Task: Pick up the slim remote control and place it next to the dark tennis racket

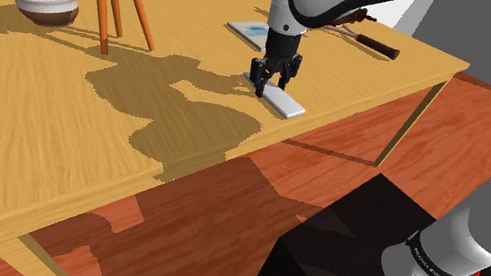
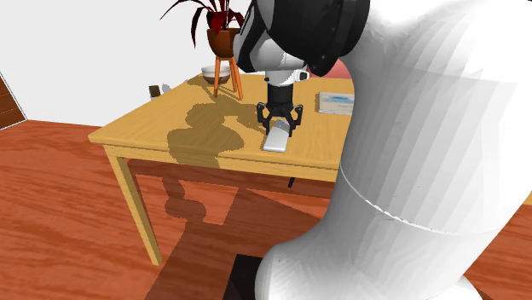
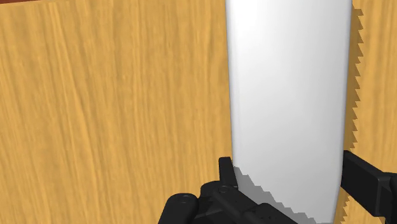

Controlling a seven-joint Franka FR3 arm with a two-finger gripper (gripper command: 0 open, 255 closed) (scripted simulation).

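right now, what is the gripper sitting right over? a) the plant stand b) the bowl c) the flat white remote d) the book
c: the gripper is down over the flat white remote lying on the wooden table, well away from the other three.

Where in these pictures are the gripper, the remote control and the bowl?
gripper (image 1: pixel 274 85), shoulder view, midway between its fingertips.
remote control (image 1: pixel 288 105), shoulder view, on the end that sticks out past the gripper.
bowl (image 1: pixel 45 0), shoulder view, on its white outer wall.
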